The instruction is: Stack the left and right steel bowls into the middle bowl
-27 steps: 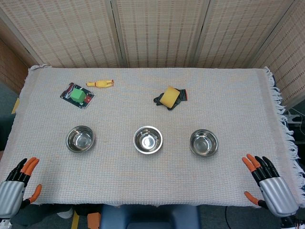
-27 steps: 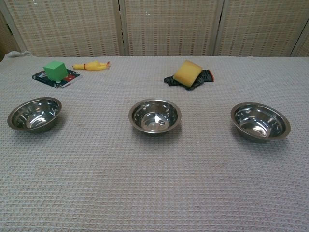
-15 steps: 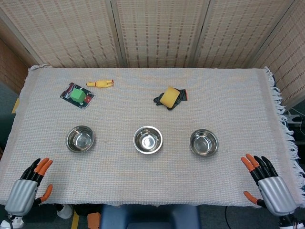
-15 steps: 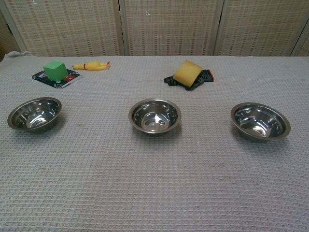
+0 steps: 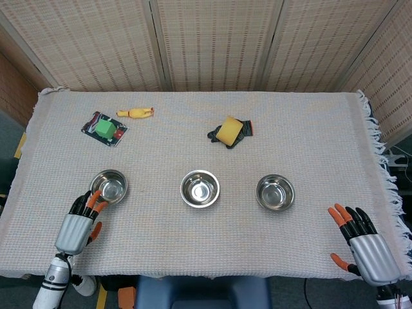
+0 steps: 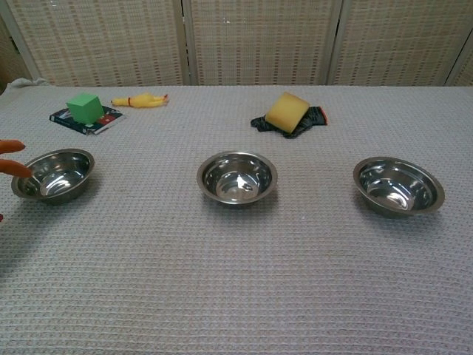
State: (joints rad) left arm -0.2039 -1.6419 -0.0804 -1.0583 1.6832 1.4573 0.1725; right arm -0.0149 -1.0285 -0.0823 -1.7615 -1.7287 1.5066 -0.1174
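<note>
Three steel bowls stand in a row across the middle of the cloth-covered worktop point(image 5: 309, 129), each upright and apart from the others: the left bowl point(image 5: 108, 187), the middle bowl point(image 5: 200, 188) and the right bowl point(image 5: 275, 192).

The left hand point(image 5: 78, 223) lies at the near-left of the left bowl, its fingers point(image 5: 94, 199) spread and reaching to that bowl's near rim; the orange tips overlap the rim from above, but whether they touch it cannot be told. It holds nothing. In the chest view only its orange fingertips point(image 6: 10, 167) show at the left edge, just beside the bowl's left rim.

The right hand point(image 5: 364, 246) hovers over the near right corner of the worktop, fingers apart and empty, well apart from the right bowl, which lies to its far left.

On the far side lie a green cube point(image 5: 103, 129) on a dark card point(image 5: 117, 137), a yellow toy point(image 5: 135, 112) and a yellow sponge point(image 5: 229, 131) on a black cloth point(image 5: 247, 129).
</note>
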